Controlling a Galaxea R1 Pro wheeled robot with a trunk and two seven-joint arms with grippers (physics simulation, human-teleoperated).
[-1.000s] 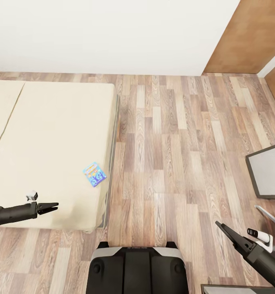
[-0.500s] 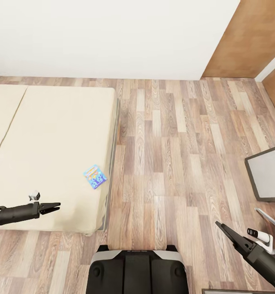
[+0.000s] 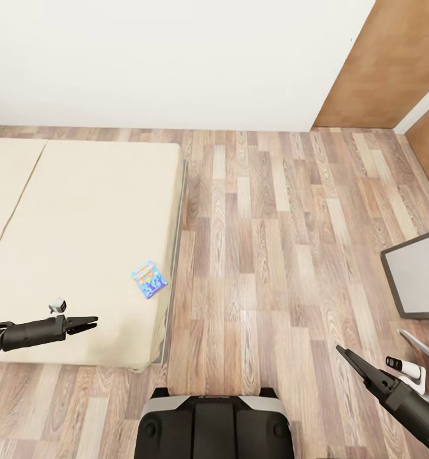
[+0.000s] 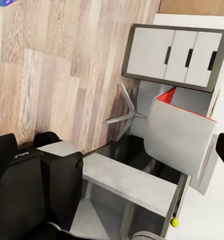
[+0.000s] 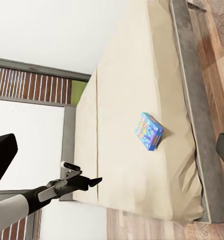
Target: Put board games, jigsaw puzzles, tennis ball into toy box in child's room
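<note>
one board game (image 3: pixel 149 280) is seen lying flat on the bed (image 3: pixel 80 210), near its floor-side edge. the left gripper (image 3: pixel 87 323) hangs slightly parted and empty beside it; the right gripper (image 3: pixel 348 358) is seen parted. a careless nudge could push the box off the bed's edge.

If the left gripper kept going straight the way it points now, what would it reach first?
The left gripper points sideways across the bed's near corner, toward the wooden floor. The board game lies off that line, farther up the bed. The way looks free past the mattress edge, though its height above the mattress is unclear.
</note>
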